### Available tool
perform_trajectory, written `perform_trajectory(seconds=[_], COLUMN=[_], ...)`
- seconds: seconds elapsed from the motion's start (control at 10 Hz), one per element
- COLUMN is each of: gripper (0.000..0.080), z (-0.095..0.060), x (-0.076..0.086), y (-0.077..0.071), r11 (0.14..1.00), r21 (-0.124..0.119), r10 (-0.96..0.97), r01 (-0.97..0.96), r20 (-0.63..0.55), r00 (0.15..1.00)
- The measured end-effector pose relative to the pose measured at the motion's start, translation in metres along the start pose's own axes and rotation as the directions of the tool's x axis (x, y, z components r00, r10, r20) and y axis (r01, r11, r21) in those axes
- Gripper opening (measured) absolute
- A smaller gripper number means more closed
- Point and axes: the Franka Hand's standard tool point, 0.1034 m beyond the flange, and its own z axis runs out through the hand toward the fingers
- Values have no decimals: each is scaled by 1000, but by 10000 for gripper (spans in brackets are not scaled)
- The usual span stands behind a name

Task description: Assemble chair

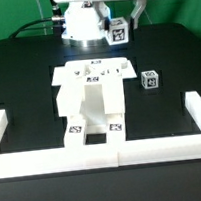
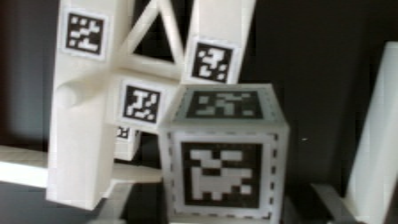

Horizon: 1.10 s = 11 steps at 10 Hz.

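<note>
The exterior view looks down over the table (image 1: 25, 71) from afar; the wrist view crowds the chair (image 2: 89, 120).

joined chair frame (image 1: 89, 105): 1 | small tagged block (image 1: 151, 79) (image 1: 116, 28): 2 | white rail (image 1: 154, 146): 1

Black table (image 1: 25, 71), white rail (image 1: 104, 151) along near, side edges. Chair frame (image 1: 91, 99) mid-table by near rail; marker board (image 1: 97, 69) flat behind; small tagged block (image 1: 150, 79) apart, exterior view's right.
</note>
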Motion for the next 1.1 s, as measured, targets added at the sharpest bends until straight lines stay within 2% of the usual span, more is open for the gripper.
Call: perform_trajectory(seconds=[0.1, 0.2, 0.7, 1.0, 1.1], gripper=[287, 287, 287, 287, 287], z=[0, 1, 3, 22, 25], x=[16, 22, 21, 12, 11], y=[4, 7, 8, 4, 4], r11=[999, 998, 999, 999, 999], r21=[-18, -28, -27, -34, -35], r10=[-33, -50, -46, -22, -22], r01=[33, 49, 46, 20, 20], r20=[-12, -18, -15, -60, -62], r00=[999, 999, 999, 998, 998])
